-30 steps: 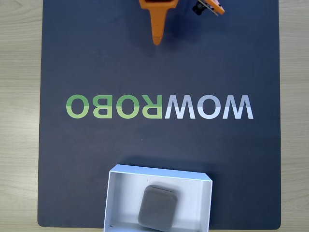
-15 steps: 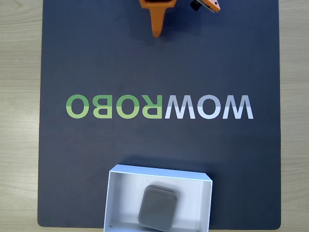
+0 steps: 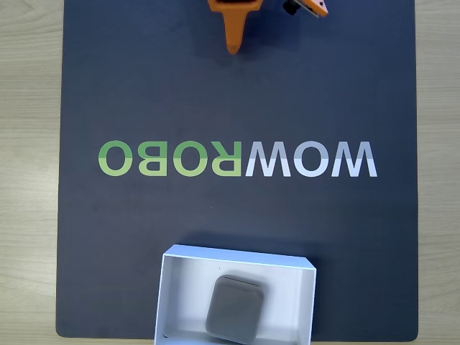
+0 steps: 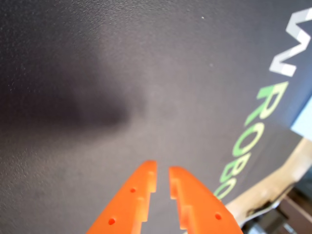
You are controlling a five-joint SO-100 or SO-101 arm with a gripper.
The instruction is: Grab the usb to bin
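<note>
Checking the fixed view: usb [image 3: 234, 310] lies flat inside the bin [image 3: 177, 296], about midway across the bin, close to its near wall at the bottom edge of frame. It's tilted a little against the bin walls. Bin sits on the dark mat [image 3: 144, 93], at the mat's bottom edge, slightly right of centre. Mat covers most of a light wood tabletop [image 3: 29, 144], which shows as strips on the left and right.

Claw [image 3: 233, 49] is at the very top of the fixed view, orange, tip pointing down toward the logo [image 3: 237, 159]. So the usb and claw are well apart: the whole "WOWROBO" lettering lies between them, claw on the far side, bin on the near side. Claw tip lines up roughly with the usb's column in that view.

Wrist view: claw [image 4: 162, 174] comes in from the bottom edge, two orange fingers [image 4: 134, 197] almost together, just a narrow slit between the tips. Nothing held between them, I see bare mat through the gap. Mat under it carries a soft dark shadow [image 4: 73, 105] up and left of the tips. Part of the green and white lettering runs along the right side, and a pale sliver at the right edge could be the bin, can't tell.
</note>
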